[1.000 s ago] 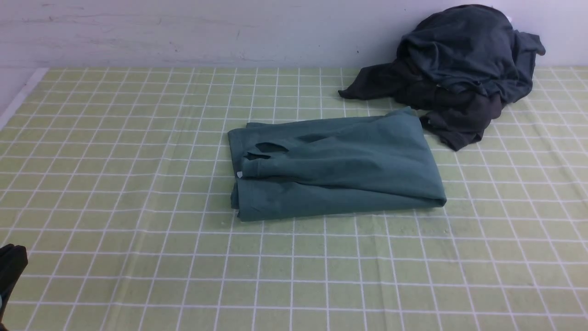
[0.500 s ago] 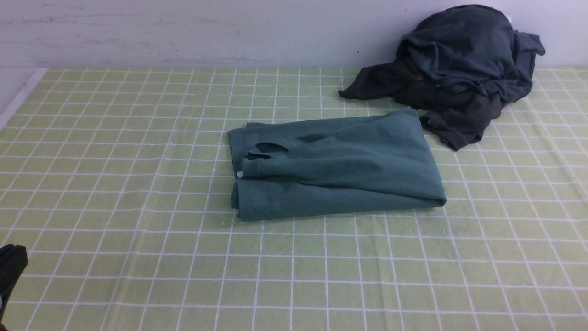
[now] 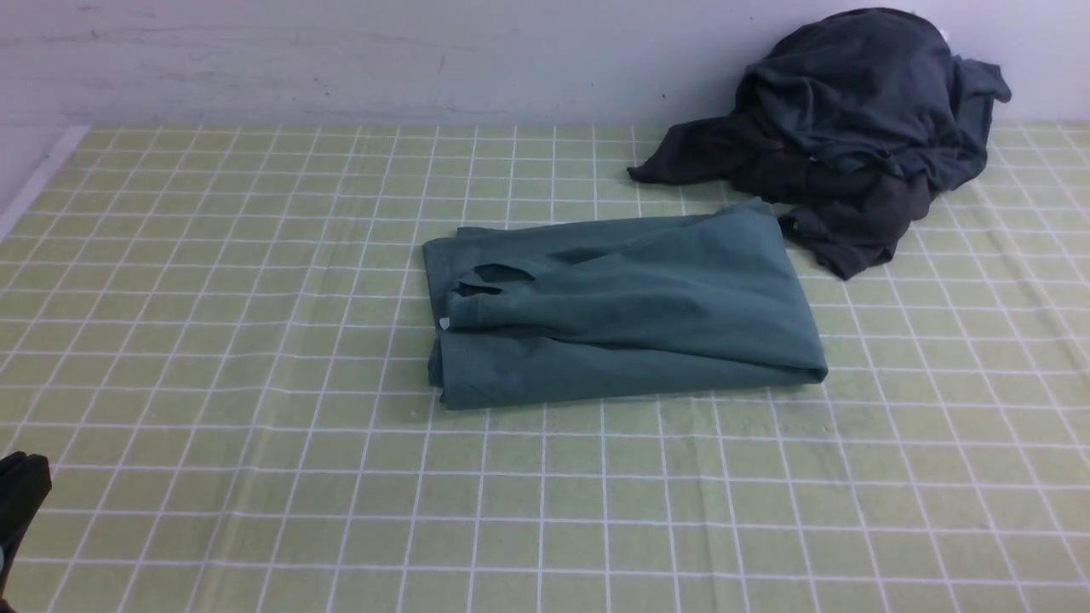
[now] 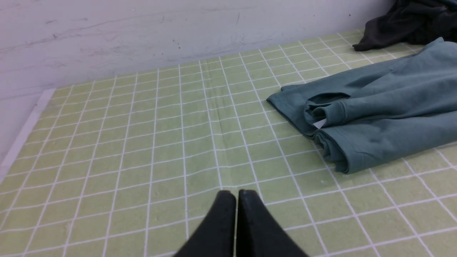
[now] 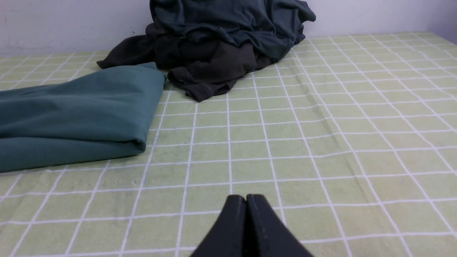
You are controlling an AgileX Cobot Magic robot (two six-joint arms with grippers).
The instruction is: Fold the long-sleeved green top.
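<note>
The green long-sleeved top (image 3: 622,306) lies folded into a thick rectangle at the middle of the checked cloth, a ribbed cuff and a small white label showing at its left end (image 4: 323,114). Its right folded edge shows in the right wrist view (image 5: 71,110). My left gripper (image 4: 236,194) is shut and empty, high over bare cloth well short of the top; only a black sliver of it shows at the front view's lower left (image 3: 19,502). My right gripper (image 5: 246,198) is shut and empty too, over bare cloth apart from the top, and out of the front view.
A heap of dark charcoal clothes (image 3: 851,128) sits at the back right against the wall, one piece reaching almost to the top's far right corner. The yellow-green checked cloth (image 3: 255,340) covers the table; its left edge (image 3: 34,187) meets a pale strip.
</note>
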